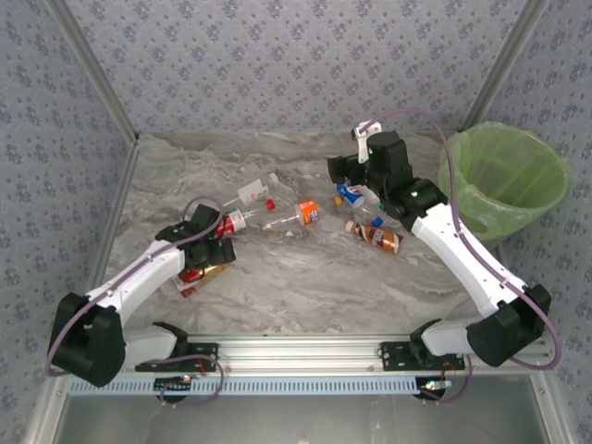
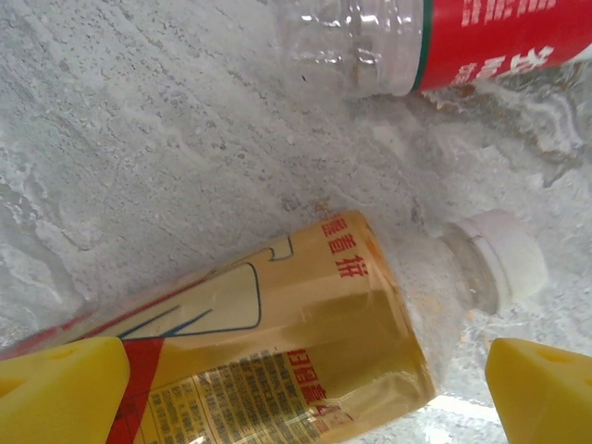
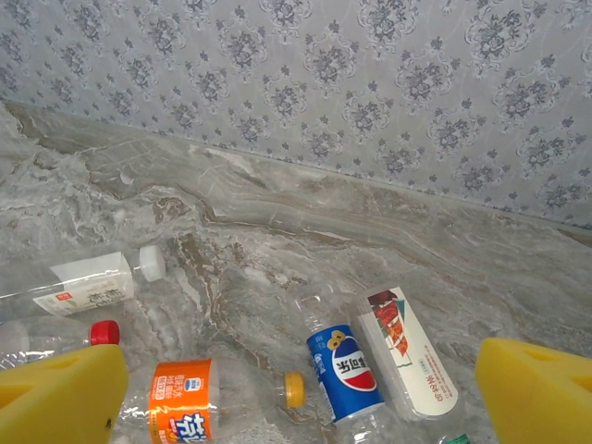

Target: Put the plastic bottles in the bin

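The left fingers [image 2: 55, 393] stand spread above the yellow-label bottle [image 2: 305, 324] lying on the tabletop [image 2: 139, 139] — closing on that slick round body could squirt it sideways toward the red-label bottle [image 2: 499, 37] nearby. The right fingers [image 3: 65, 393], also spread, hover above the blue-label bottle [image 3: 344, 370]; the bin [image 1: 518, 199] stands off to the right, so a loose pinch risks a drop on the way.

I see a tabletop [image 1: 305, 277] with a grey marble pattern veined in white, enclosed on three sides by walls [image 1: 296, 65] papered in pale grey-blue with a small repeating floral motif. Two slanting metal posts [image 1: 92, 69] mark the back corners. A silver aluminium rail [image 1: 305, 350] runs along the near edge. The light is soft and even, with faint shine on the marble
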### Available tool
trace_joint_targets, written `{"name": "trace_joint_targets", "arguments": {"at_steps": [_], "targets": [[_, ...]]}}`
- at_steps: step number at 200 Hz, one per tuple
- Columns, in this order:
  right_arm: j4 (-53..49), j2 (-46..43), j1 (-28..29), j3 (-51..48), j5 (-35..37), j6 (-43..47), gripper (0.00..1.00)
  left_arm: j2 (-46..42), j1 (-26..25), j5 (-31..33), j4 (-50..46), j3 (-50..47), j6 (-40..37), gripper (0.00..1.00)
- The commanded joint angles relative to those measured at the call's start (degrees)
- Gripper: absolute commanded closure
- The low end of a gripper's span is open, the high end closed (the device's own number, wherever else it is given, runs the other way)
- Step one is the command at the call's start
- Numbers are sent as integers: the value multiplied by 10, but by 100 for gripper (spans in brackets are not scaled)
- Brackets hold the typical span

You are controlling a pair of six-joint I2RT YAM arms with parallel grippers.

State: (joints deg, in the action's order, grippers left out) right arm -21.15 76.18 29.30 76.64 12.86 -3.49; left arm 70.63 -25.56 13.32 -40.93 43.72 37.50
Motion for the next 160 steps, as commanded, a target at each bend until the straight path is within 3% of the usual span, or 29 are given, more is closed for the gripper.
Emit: {"name": "trace_joint_targets", "arguments": {"at_steps": [1, 45, 91, 114, 160], "targets": [[10, 3, 2, -5, 19, 8, 1, 28, -18, 0, -62, -3, 10, 1], [6, 9, 2, -1, 20, 8, 1, 35, -24, -35, -9, -4, -23, 1], [3, 12, 3, 0, 25, 11, 1, 52, -48, 46, -46, 54, -41, 1], [0, 12, 3, 3, 26, 12, 1, 57, -49, 19, -51, 78, -74, 1], [-11, 5, 3, 0, 39, 10, 1, 91, -89, -4, -175, 158, -113, 1]]}}
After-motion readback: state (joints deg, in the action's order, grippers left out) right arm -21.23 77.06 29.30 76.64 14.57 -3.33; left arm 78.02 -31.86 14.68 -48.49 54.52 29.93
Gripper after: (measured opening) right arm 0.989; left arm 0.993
